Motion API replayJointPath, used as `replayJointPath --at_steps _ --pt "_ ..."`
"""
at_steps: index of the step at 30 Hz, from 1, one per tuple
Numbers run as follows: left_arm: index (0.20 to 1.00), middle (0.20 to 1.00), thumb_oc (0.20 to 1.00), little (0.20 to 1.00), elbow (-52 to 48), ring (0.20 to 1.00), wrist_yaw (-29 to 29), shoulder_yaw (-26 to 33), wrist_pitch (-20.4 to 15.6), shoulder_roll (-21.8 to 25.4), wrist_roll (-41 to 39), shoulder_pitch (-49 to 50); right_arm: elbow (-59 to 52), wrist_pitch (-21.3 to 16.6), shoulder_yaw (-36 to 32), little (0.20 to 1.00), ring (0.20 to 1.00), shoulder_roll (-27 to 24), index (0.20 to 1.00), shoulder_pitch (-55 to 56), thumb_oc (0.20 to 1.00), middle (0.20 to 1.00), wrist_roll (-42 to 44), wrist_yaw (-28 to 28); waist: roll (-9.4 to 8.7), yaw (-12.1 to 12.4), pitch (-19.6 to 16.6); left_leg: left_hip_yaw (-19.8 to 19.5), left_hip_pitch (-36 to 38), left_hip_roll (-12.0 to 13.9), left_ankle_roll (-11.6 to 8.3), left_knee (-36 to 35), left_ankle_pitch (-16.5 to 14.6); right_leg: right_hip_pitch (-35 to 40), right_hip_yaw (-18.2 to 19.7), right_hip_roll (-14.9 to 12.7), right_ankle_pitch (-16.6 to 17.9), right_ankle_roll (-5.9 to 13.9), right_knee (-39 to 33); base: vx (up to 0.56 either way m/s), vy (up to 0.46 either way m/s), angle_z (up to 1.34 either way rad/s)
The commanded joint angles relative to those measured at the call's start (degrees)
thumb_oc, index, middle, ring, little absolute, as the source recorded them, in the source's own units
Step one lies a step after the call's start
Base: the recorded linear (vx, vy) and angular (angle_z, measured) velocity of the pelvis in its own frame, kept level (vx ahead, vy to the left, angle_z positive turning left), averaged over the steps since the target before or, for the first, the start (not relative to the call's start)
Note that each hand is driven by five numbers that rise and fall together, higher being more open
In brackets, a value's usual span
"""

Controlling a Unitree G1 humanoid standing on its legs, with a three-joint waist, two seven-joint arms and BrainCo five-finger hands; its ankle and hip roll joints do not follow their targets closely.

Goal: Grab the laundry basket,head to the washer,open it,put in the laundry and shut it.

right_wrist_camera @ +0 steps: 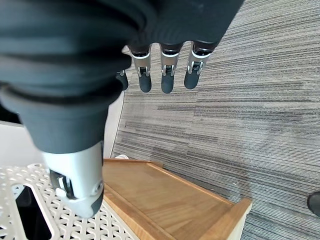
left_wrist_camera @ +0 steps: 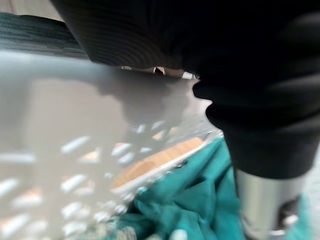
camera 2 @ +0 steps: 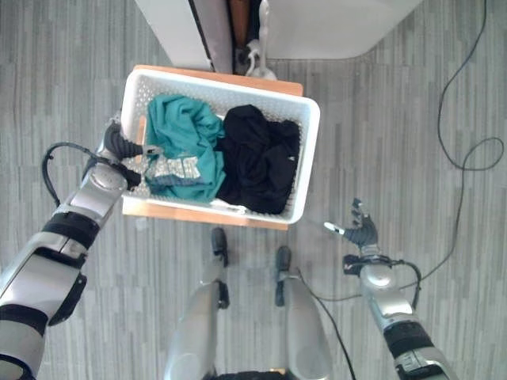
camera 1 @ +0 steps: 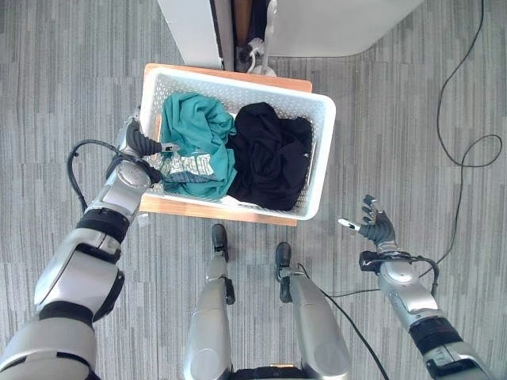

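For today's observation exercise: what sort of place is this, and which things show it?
Probably a home or office laundry corner: a white laundry basket with a teal garment and black clothing, on a low wooden stand, over grey carpet.

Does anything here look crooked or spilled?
Nothing spilled. The white basket sits askew on the wooden stand, overhanging its right edge. The green and black clothes stay inside it.

A white perforated plastic laundry basket (camera 1: 319,150) holds a teal garment with pale print (camera 1: 194,138) and a plain black garment (camera 1: 269,154); light-brown wooden stand (camera 1: 198,209), grey striped carpet (camera 1: 71,71).
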Motion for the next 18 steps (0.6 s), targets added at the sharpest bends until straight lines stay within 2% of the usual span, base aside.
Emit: replayJointPath --at_steps 1,5,12,16,18 --pt "1.000 1.000 1.000 1.000 3.77 1.000 -0.36 2.00 -0.54 -0.89 0.43 -4.28 -3.10 -3.62 -1.80 1.000 1.000 -1.96 1.000 0.61 1.000 1.000 1.57 -0.41 -2.40 -0.14 -1.25 -0.39 1.44 3.26 -1.67 7.67 -10.30 3.14 0.01 -3.90 9.52 3.46 -14.38 0.01 -0.003 -0.11" --pt "1.000 1.000 1.000 1.000 8.41 1.000 -0.87 1.77 -0.28 -1.73 -0.36 -5.99 -5.14 -4.58 -0.66 1.000 1.000 -2.18 1.000 0.14 1.000 1.000 5.35 0.37 -2.97 -0.54 -1.10 -0.25 1.16 3.44 -1.64 8.20 -10.57 2.69 0.44 -3.74 9.82 3.63 -14.24 0.00 0.000 -0.04" --pt "1.000 1.000 1.000 1.000 10.13 1.000 -0.39 0.98 -0.51 -3.16 -1.86 -6.51 -9.45 -6.53 0.62 1.000 1.000 -1.65 1.000 -2.85 1.000 1.000 10.39 -0.83 -2.62 -0.11 -0.91 -0.02 0.88 3.65 -1.69 9.34 -11.13 2.49 1.02 -3.73 9.93 3.67 -14.03 0.01 0.004 -0.02" --pt "1.000 1.000 1.000 1.000 9.05 1.000 0.14 0.44 -0.63 -4.69 -2.25 -6.45 -7.12 -4.22 3.91 1.000 1.000 -2.13 1.000 -8.47 1.000 1.000 4.83 -3.55 -1.91 0.76 -1.04 -0.14 1.03 3.42 -1.61 9.51 -11.45 2.64 0.99 -3.86 9.80 3.53 -13.83 0.00 0.000 0.00" --pt "1.000 1.000 1.000 1.000 8.59 1.000 0.52 -0.17 -0.54 -5.78 -2.35 -6.65 -1.99 -2.94 6.07 1.000 1.000 -1.28 1.000 -13.75 1.000 1.000 2.83 -5.49 -1.37 1.34 -1.16 -0.28 1.01 3.22 -1.54 9.58 -11.48 2.72 0.96 -4.01 9.80 3.45 -13.75 0.00 0.000 0.00"
